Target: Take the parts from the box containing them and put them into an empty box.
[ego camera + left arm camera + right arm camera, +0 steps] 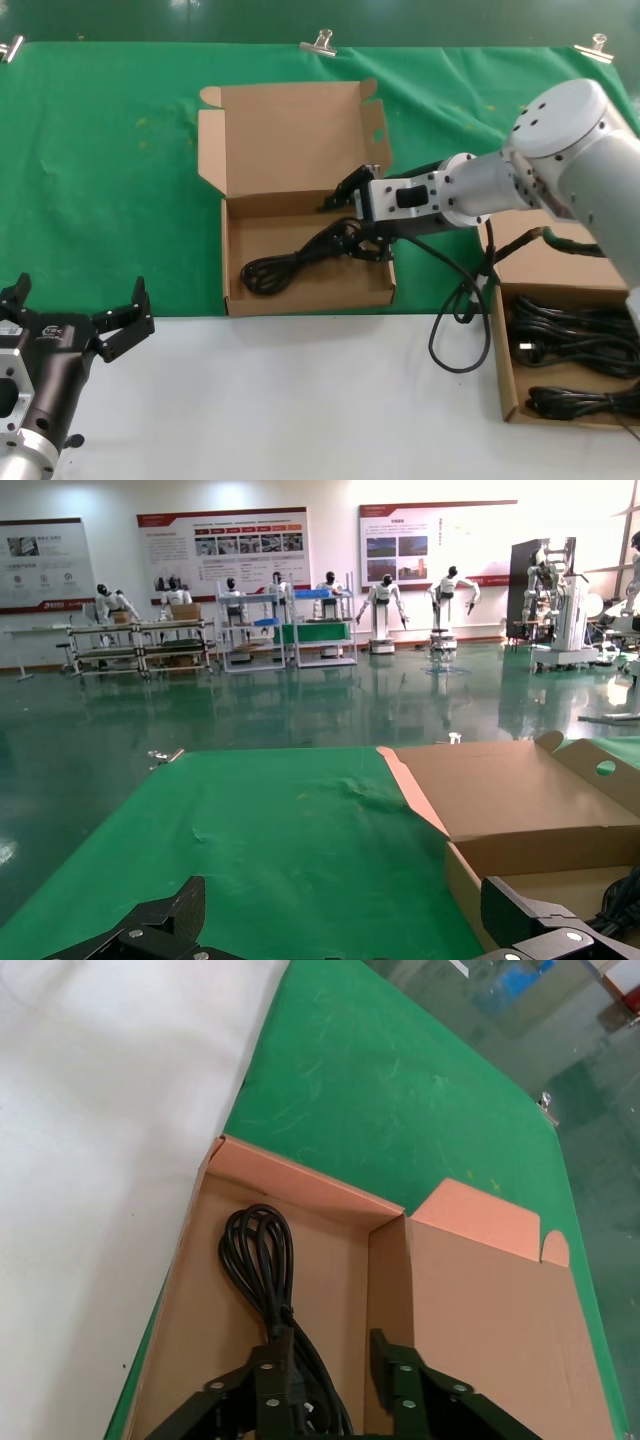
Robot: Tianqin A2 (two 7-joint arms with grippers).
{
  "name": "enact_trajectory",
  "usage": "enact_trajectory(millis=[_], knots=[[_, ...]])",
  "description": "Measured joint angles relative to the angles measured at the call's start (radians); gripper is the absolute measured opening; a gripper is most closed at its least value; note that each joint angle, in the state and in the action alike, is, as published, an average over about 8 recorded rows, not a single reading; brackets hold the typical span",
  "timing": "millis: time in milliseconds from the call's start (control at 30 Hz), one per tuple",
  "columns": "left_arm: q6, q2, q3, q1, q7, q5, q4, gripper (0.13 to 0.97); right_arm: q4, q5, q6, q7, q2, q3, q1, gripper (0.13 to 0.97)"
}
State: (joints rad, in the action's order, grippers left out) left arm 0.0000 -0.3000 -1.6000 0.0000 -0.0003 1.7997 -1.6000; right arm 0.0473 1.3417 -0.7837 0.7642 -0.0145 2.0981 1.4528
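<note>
The box with the tall lid and wide slotted flaps (228, 262) stands open at the centre of the green cloth. One coiled black cable (285, 266) lies in it. My right gripper (345, 215) hovers over that box's right half, fingers apart, with the cable's end under it. In the right wrist view the gripper (328, 1362) is open; the cable (255, 1260) runs beside one finger on the box floor (200, 1320). The box with several black cables (575, 335) sits at the right edge (503, 372). My left gripper (80, 292) is open and empty at the lower left.
Green cloth (110, 170) covers the far half of the table, held by metal clips (320, 42). White tabletop (300, 400) is in front. My right arm's own cable loop (455, 330) hangs between the two boxes. The left wrist view shows the slotted box (520, 800).
</note>
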Motion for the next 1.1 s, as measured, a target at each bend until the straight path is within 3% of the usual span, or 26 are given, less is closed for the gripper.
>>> enact_trajectory(millis=[167, 533, 767, 1100], knots=[[0.000, 0.000, 0.000, 0.000, 0.000, 0.000, 0.000, 0.966, 0.095, -0.012, -0.039, -0.063, -0.049, 0.012, -0.027, 0.318], [0.000, 0.000, 0.000, 0.000, 0.000, 0.000, 0.000, 0.966, 0.505, -0.059, -0.127, -0.364, -0.244, 0.040, -0.172, 0.521], [0.000, 0.000, 0.000, 0.000, 0.000, 0.000, 0.000, 0.966, 0.569, -0.049, -0.105, -0.402, -0.262, 0.026, -0.221, 0.705], [0.000, 0.000, 0.000, 0.000, 0.000, 0.000, 0.000, 0.966, 0.683, 0.011, -0.001, -0.444, -0.264, -0.036, -0.365, 0.857]])
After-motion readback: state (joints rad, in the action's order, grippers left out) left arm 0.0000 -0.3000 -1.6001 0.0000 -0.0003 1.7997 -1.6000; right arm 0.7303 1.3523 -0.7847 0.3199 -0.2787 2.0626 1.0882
